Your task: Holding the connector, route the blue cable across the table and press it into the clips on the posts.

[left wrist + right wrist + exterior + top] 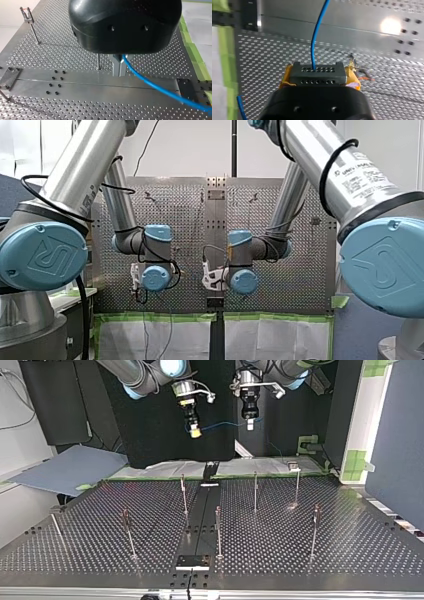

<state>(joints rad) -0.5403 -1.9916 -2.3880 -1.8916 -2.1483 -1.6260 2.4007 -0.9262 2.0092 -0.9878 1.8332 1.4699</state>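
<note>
Jaws: your right gripper (196,432) pinches the connector (318,73) between yellow pads. Your left gripper (119,65) has its metal fingers pressed together on the cable (155,86).
Cable: hangs in the air between the two grippers, above the table (300,560) edge nearest the arms. Long axis runs along that edge. It is in no clip.
Posts: all bare. One post (183,492) stands under your right gripper, another post (255,490) under your left.
Key relation: clips lie below the span and inward from that edge. Each arm looks about as near to its own post.
Next, my guess: carry the span inward, then press down.
</note>
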